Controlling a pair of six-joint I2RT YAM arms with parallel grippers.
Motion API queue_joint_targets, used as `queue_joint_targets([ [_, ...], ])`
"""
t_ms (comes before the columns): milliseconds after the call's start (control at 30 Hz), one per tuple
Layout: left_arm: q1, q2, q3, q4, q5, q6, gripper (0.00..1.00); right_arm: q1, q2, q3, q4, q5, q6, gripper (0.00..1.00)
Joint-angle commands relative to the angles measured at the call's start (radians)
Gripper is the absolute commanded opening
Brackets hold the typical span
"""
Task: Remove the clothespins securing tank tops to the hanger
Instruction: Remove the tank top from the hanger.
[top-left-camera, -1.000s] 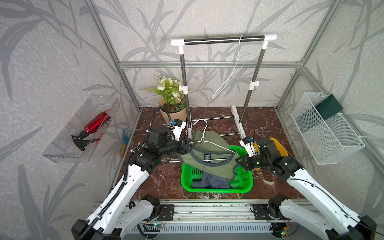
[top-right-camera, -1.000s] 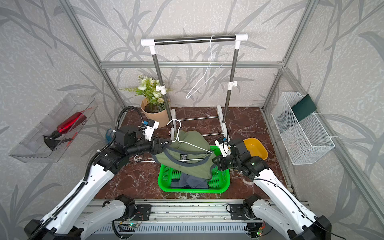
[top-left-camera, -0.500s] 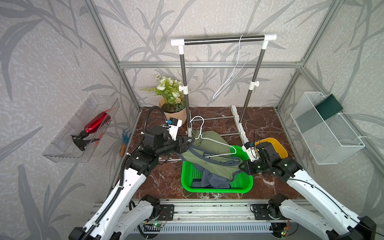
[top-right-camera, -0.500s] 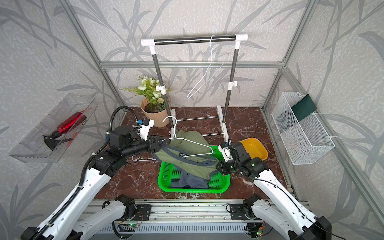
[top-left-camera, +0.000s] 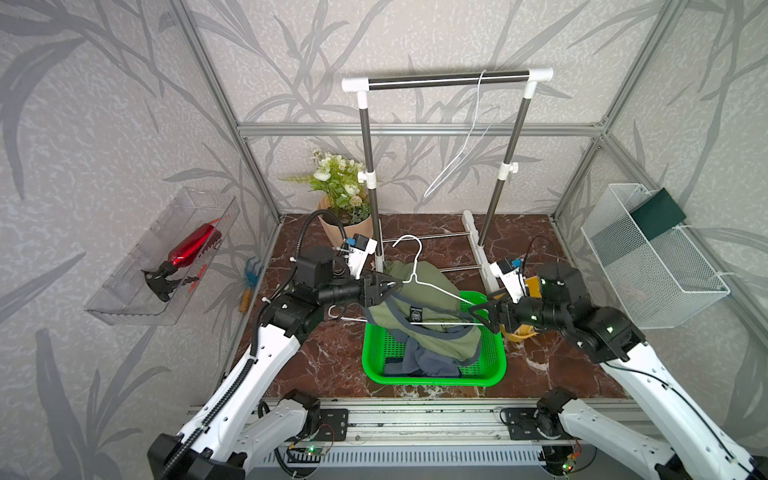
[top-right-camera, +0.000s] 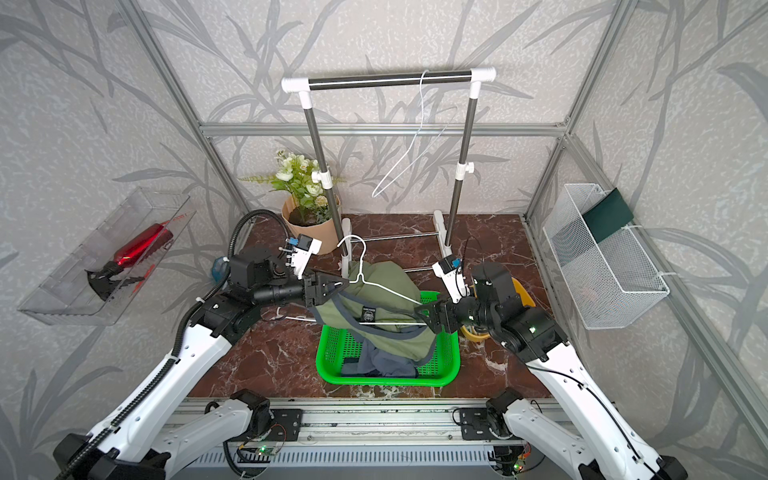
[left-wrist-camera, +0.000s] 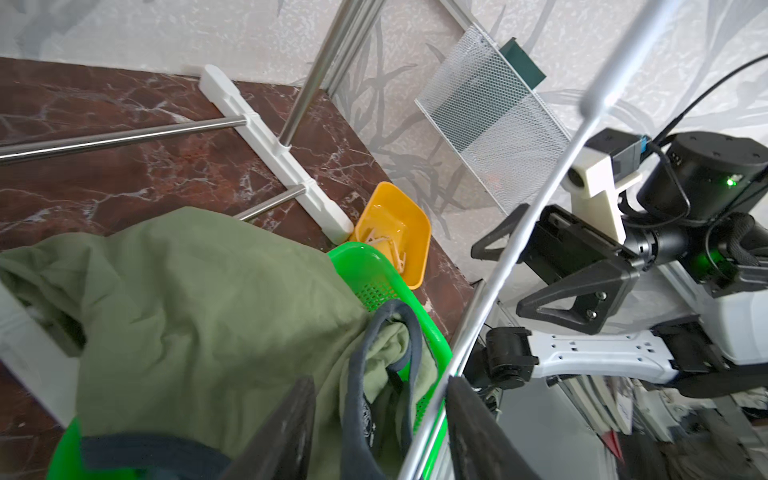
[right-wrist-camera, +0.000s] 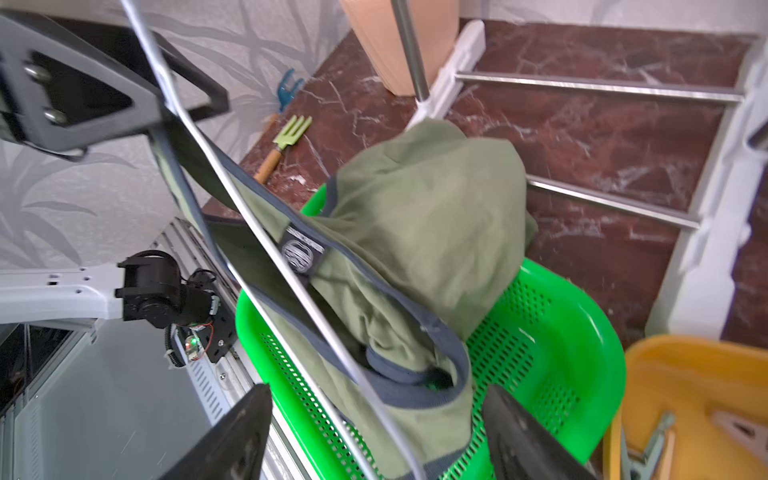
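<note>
**Stage between clothespin removals, as judged from the layout.** The left gripper (top-left-camera: 386, 287) clamps the 9 o'clock shoulder of the white wire hanger (top-left-camera: 440, 291), holding it above the green basket (top-left-camera: 494, 357) at the table's centre. The right gripper (top-left-camera: 482, 318) sits at the hanger's 4 o'clock tip with jaws spread wide, gripping nothing. The olive tank top (top-left-camera: 446, 343) hangs only at the left grip and sags into the basket, where a darker blue tank top (top-left-camera: 419, 363) lies bunched at 6 o'clock. The clothespins (left-wrist-camera: 386, 245) that can be seen lie loose in the yellow tray (left-wrist-camera: 411, 232), just beside the basket at 3 o'clock. None is visible on the hanger, though the shoulder inside the left grip is hidden. The next move probably calls for closing the open jaws on the hanger itself, then letting go with the left gripper.
</note>
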Motion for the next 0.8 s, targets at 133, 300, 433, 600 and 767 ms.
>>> queue_joint_targets([
  [133, -0.003, 0.082, 0.015, 0.098, 0.231, -0.03, 0.0, 0.008, 0.169, 0.142, 0.086, -0.217, -0.108, 0.81],
  [300, -0.005, 0.095, 0.029, 0.107, 0.233, -0.03, 0.0, 0.039, 0.241, 0.149, 0.168, -0.386, -0.084, 0.77],
  [433, -0.005, 0.101, 0.036, 0.107, 0.227, -0.026, 0.0, 0.077, 0.245, 0.12, 0.219, -0.421, -0.057, 0.67],
  [600, -0.006, 0.113, 0.03, 0.126, 0.225, -0.035, 0.0, 0.111, 0.246, 0.107, 0.191, -0.408, -0.061, 0.36],
  [767, -0.011, 0.116, 0.009, 0.166, 0.207, -0.056, 0.0, 0.111, 0.191, 0.065, 0.181, -0.375, -0.042, 0.08],
])
